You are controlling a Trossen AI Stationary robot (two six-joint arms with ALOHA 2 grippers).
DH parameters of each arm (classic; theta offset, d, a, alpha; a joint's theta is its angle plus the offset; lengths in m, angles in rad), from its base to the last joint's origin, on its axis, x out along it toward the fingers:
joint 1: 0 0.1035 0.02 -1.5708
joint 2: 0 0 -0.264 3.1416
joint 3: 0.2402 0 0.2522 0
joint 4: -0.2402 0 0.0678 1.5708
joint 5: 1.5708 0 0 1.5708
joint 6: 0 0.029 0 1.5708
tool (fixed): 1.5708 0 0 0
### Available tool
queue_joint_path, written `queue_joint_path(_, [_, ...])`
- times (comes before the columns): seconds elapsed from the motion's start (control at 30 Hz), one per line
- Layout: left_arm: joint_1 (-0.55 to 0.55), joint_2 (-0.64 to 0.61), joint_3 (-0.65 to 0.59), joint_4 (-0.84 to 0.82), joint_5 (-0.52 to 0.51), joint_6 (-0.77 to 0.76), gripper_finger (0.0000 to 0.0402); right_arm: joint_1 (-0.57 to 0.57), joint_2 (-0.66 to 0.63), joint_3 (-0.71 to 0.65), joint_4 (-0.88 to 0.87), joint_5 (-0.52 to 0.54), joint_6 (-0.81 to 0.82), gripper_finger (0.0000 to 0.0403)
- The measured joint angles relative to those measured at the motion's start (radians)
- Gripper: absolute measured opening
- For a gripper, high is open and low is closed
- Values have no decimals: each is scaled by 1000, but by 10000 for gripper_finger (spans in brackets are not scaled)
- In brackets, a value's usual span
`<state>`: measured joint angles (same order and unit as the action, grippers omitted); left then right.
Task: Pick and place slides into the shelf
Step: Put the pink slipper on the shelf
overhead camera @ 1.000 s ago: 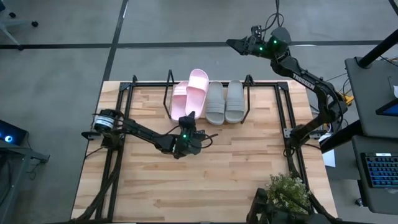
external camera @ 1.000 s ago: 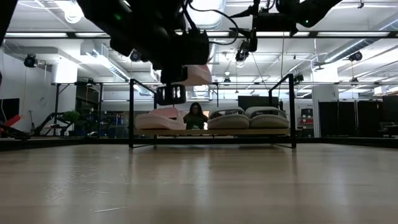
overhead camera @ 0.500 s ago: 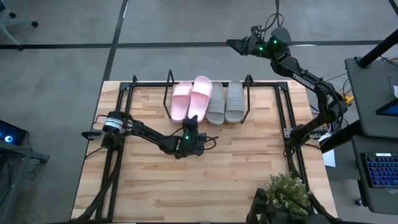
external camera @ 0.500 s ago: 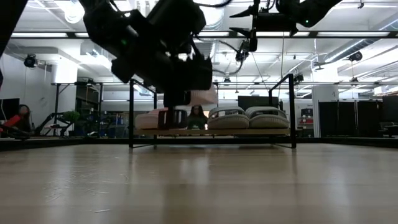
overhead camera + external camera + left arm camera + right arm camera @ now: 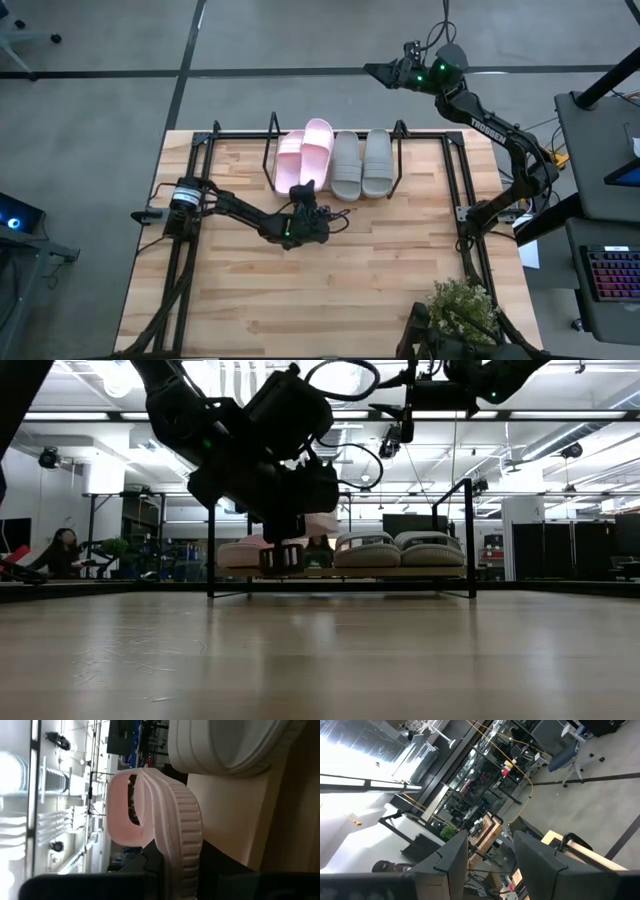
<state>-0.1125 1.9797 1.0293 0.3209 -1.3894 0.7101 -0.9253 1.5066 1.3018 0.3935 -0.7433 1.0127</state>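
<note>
**Last pink slide going onto the shelf**

With three slides already lying flat on the shelf [image 5: 271, 150], only one is left to settle. Nearest on the tabletop [image 5: 350, 280], the left tool [image 5: 307, 192] sits just in front of the shelf's near edge, its fingers clamped on the heel of the second pink slide [image 5: 318, 150]. The left wrist view shows that ribbed pink sole gripped between the dark fingers, strap arching away, with a grey slide close beside it. That pink slide lies over the shelf board, between the other pink slide [image 5: 289, 160] on its left and the grey pair [image 5: 361, 163] on its right, so all four fill the rack side by side. From the low view I cannot tell whether the held slide rests fully on the board or hangs slightly above it. What remains, by my judgement, is to let go and draw back. Far beyond the shelf, the right tool [image 5: 378, 71] waits off the tabletop, raised, fingers partly apart and holding nothing.
</note>
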Motion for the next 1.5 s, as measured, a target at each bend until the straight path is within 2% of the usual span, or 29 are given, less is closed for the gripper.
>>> queue_joint_path(0.1, [7, 6, 0, -44, 18, -66, 42, 0, 0, 0, 0, 0, -1, 151])
queue_joint_path(0.4, [9, 13, 4, -70, 72, -86, 41, 0, 0, 0, 0, 1, -27, 147])
queue_joint_path(0.5, [10, 13, 5, -86, 106, -167, 41, 0, 0, 0, 0, 1, -27, 144])
queue_joint_path(0.8, [21, 13, 4, -348, 104, -384, 40, 0, 0, 0, 0, 0, -22, 145])
queue_joint_path(0.9, [21, 13, 4, -340, 153, -392, 40, 0, 0, 0, 0, 0, -22, 143])
queue_joint_path(1.33, [30, 13, 46, -331, 239, -452, 41, 0, 0, 0, 0, 0, -26, 142])
queue_joint_path(1.4, [31, 13, 46, -331, 262, -511, 62, 0, 0, 0, 0, -6, -26, 140])
queue_joint_path(1.5, [31, 13, 45, -335, 315, -594, 118, 0, 0, 0, 0, -24, -25, 139])
